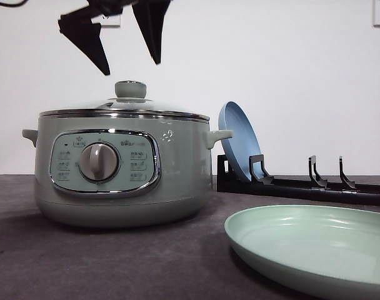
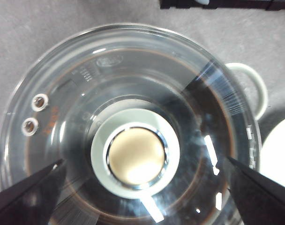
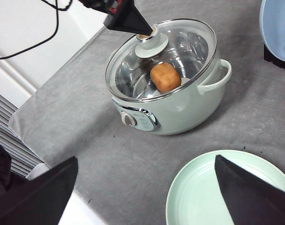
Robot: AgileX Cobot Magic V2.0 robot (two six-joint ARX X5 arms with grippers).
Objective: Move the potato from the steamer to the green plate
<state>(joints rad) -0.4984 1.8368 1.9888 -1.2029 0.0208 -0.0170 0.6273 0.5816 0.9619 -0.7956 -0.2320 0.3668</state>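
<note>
While the potato (image 3: 165,77) lay inside the lidded steamer (image 1: 121,172), we held our left gripper (image 1: 130,59), fingers apart, above the lid knob (image 2: 136,156), judging we next had to descend, clamp and lift it.

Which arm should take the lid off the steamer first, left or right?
Left. Its open hand hangs right above the lid knob, fingers either side. The right hand is open too, but back over the table near the green plate. The potato sits under the lid.
</note>
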